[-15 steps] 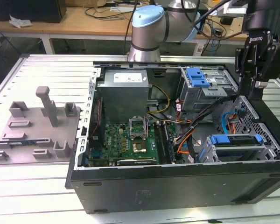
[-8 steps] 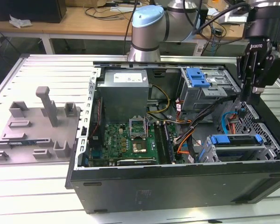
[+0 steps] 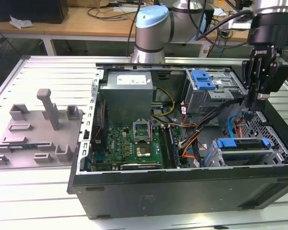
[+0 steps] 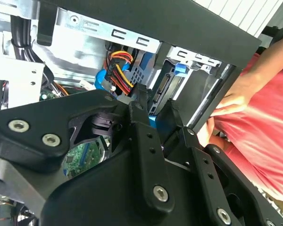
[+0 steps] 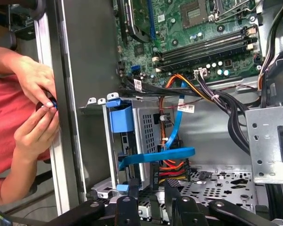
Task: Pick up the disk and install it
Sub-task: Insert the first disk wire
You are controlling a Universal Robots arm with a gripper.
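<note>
**Hand poised over the disk bay**

We are holding the hand (image 3: 250, 111) above and near the disk (image 3: 242, 149). The disk is sitting in its bay at the corner of the case (image 3: 182, 191) on the exterior view's right, blue rail uppermost, with cables (image 3: 197, 143) crowding beside it. The fingers are standing half open, pinching nothing. We are judging the disk stiff, dense for its size, slick on its metal faces and sensitive to knocks. So we are favouring a grip across the blue rail's long edges, away from the cables. A person's hands (image 5: 37, 113) are working at the case wall.
</note>
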